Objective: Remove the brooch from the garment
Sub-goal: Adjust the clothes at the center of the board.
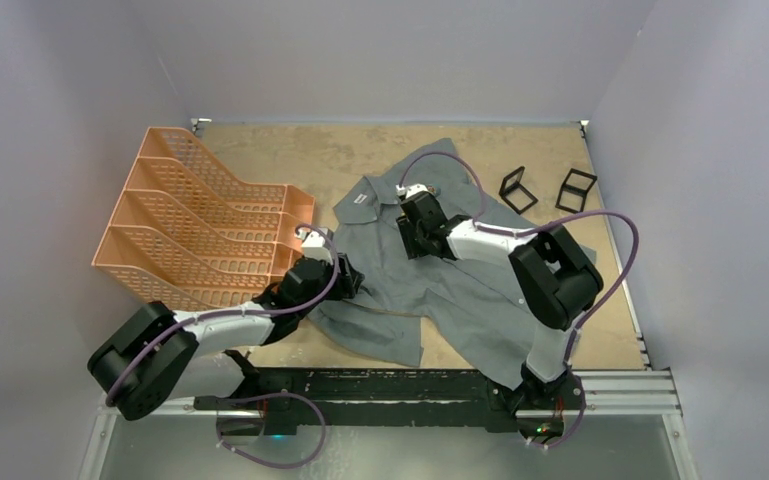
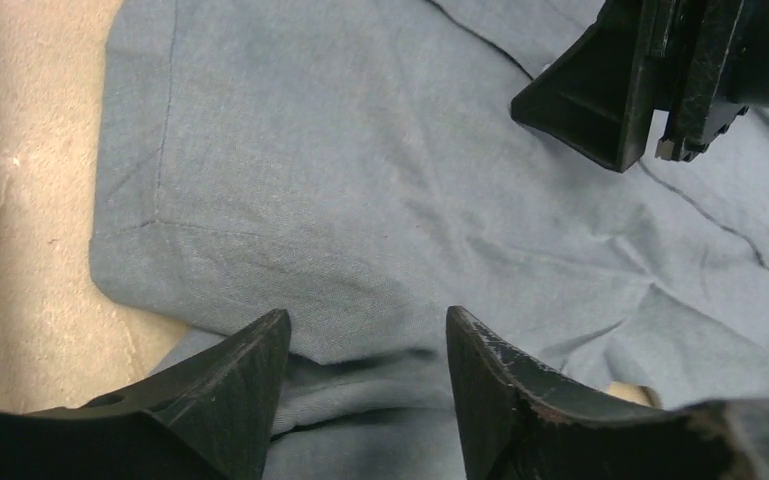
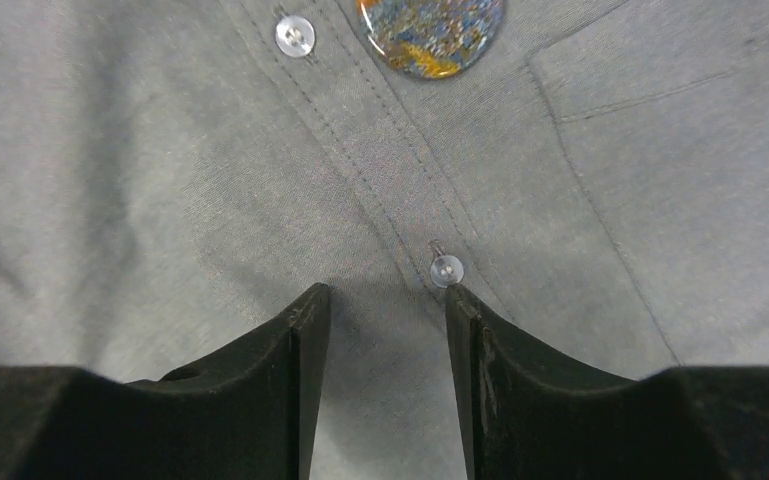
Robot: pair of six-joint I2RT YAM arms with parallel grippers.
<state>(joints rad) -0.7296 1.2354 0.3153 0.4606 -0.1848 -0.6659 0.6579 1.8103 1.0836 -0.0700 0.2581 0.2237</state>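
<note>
The garment (image 1: 460,290), a grey button-up shirt, lies spread across the middle of the table. The brooch (image 3: 430,35), a round disc mottled blue and orange, is pinned beside the button placket, just ahead of my right gripper (image 3: 385,300). That gripper is open, its fingertips on the cloth either side of the placket, next to a small pale button (image 3: 446,270). My left gripper (image 2: 368,325) is also open, straddling a loose fold of the garment (image 2: 360,200) near its left edge. In the top view the right gripper (image 1: 412,228) partly hides the brooch.
An orange tiered file tray (image 1: 190,220) stands at the left, close behind the left gripper (image 1: 352,282). Two small black frames (image 1: 517,188) (image 1: 577,188) sit at the back right. The right gripper (image 2: 650,80) shows in the left wrist view's upper right. Bare tabletop (image 2: 30,200) lies left of the shirt.
</note>
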